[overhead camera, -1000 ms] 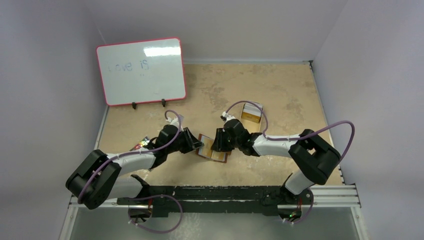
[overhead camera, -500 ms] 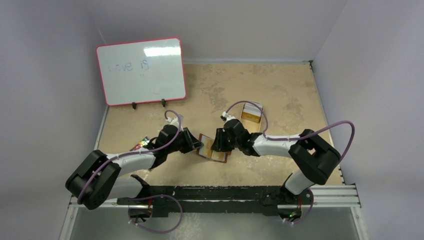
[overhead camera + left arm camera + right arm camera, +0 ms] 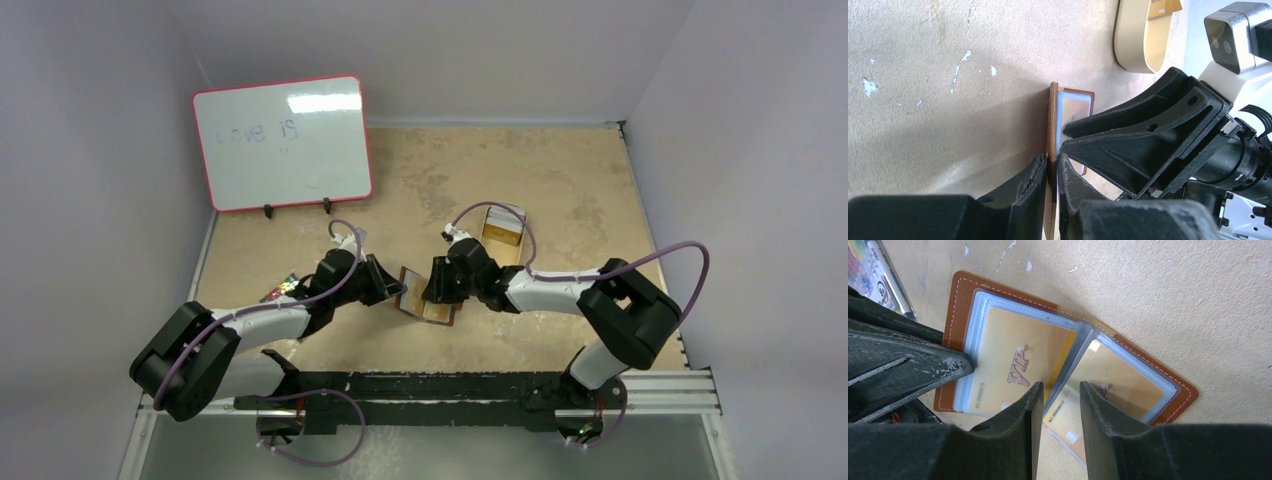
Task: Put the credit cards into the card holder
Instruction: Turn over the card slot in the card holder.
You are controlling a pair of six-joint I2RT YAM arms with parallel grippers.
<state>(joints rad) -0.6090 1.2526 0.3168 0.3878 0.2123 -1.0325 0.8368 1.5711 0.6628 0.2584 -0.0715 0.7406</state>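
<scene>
- Camera overhead: the card holder [image 3: 432, 311] lay open near the table's centre, with the left gripper [image 3: 392, 288] at its 9 o'clock and the right gripper [image 3: 436, 288] over its 2 o'clock edge. A tin [image 3: 505, 209] at 1 o'clock from it showed something gold inside, probably a card yet to be moved. The whiteboard [image 3: 283, 140], at 10 o'clock, read "Love is".
- Left wrist: the left gripper was pinched nearly closed on the upright edge of the card holder's leather cover, holding that flap up.
- Right wrist: two gold credit cards [image 3: 1015, 365] sat in clear sleeves, so the task looked partly done. One read "VIP", with a number starting "NO.8888". The right gripper's jaws stood partly apart astride the middle sleeve; whether they touched it I could not tell. A marker [image 3: 890, 282] at 10 o'clock bore print too small to read.
</scene>
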